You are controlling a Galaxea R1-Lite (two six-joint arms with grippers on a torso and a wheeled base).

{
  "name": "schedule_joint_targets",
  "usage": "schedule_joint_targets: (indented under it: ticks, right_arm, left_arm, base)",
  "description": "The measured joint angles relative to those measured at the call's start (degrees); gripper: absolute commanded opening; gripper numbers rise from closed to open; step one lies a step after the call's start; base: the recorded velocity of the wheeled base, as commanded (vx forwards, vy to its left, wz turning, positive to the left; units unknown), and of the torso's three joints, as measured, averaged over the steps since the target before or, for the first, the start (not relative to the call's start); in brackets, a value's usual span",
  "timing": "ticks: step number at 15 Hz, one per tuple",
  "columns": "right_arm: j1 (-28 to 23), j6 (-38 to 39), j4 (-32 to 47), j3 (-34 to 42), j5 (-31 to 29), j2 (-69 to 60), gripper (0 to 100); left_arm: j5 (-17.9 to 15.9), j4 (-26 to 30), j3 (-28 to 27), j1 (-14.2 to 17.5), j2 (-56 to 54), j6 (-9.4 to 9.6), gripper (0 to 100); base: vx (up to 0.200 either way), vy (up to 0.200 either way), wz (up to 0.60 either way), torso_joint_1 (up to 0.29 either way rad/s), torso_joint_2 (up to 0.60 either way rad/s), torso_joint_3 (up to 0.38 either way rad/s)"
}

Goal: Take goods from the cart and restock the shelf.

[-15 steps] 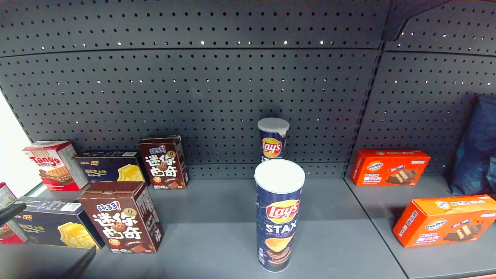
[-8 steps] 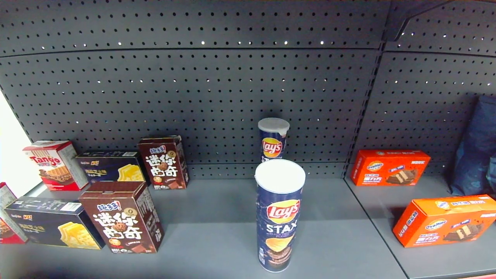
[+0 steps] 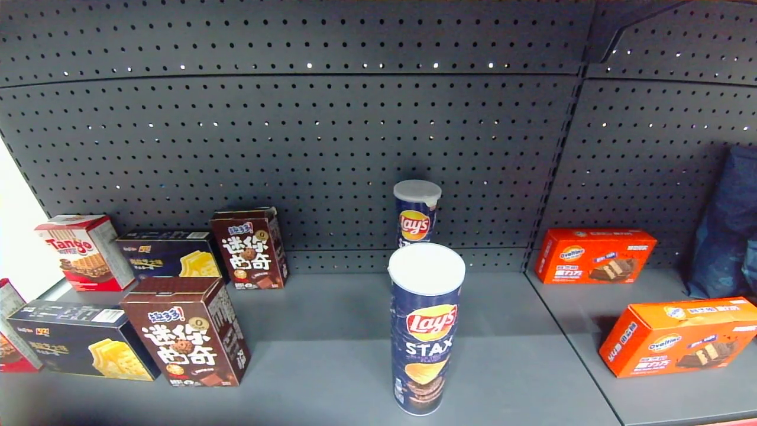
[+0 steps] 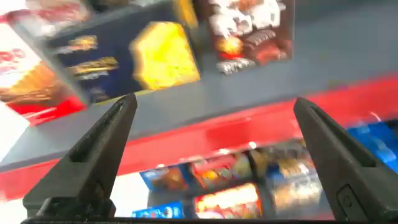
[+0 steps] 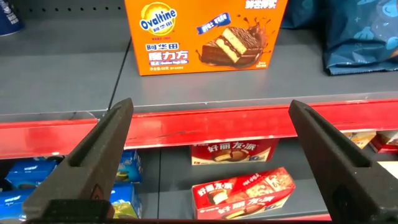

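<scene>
Jaws spread wide on both arms, nothing held! Right gripper [image 5: 211, 104] faces the orange box [image 5: 205, 34] on the shelf [image 5: 74, 74], three o'clock of the can [image 3: 426, 331]; left gripper [image 4: 214, 102] faces the brown box [image 4: 249, 28] at nine, both apart.

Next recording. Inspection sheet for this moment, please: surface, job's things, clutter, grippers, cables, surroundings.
Surface: grey shelf with red front edge.
Job's things: front chip can and rear chip can upright, one behind the other; brown cookie boxes at left; orange boxes at right.
Clutter: nothing seen.
Grippers: left gripper and right gripper open, holding nothing, in front of the shelf edge.
Cables: nothing seen.
Surroundings: pegboard back panel; stocked lower shelf; blue bag.
</scene>
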Motion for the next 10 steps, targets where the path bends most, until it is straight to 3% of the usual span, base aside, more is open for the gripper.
schedule_joint_targets:
  ticks: [1,2,3,5,6,9,10]
  right_arm:
    - [0.0,0.0,0.0,0.0,0.0,0.0,100]
    - [0.0,0.0,0.0,0.0,0.0,0.0,100]
    - [0.0,0.0,0.0,0.0,0.0,0.0,100]
    - [0.0,0.0,0.0,0.0,0.0,0.0,100]
    - [0.0,0.0,0.0,0.0,0.0,0.0,100]
    - [0.0,0.0,0.0,0.0,0.0,0.1,100]
    - [0.0,0.0,0.0,0.0,0.0,0.1,100]
  left_arm:
    - [0.2,-1.0,0.3,-0.4,-2.2,-2.30,100]
    - [-0.1,-1.1,0.4,-0.5,-3.3,-3.15,100]
    - [-0.2,-1.0,0.5,-0.6,-4.2,-3.29,100]
    - [-5.0,-1.0,0.6,-0.6,-5.3,-3.45,100]
    - [-5.9,-1.0,0.6,-0.7,-5.5,-3.71,100]
    - [-5.1,-1.0,0.6,-0.7,-5.9,-4.71,100]
    - [-2.2,-1.0,0.6,-0.7,-5.9,-4.83,100]
  base:
    - [0.000,0.000,0.00,0.000,0.00,0.000]
    - [0.000,0.000,0.00,0.000,0.00,0.000]
    - [0.000,0.000,0.00,0.000,0.00,0.000]
    - [0.000,0.000,0.00,0.000,0.00,0.000]
    - [0.000,0.000,0.00,0.000,0.00,0.000]
    - [0.000,0.000,0.00,0.000,0.00,0.000]
    - [0.000,0.000,0.00,0.000,0.00,0.000]
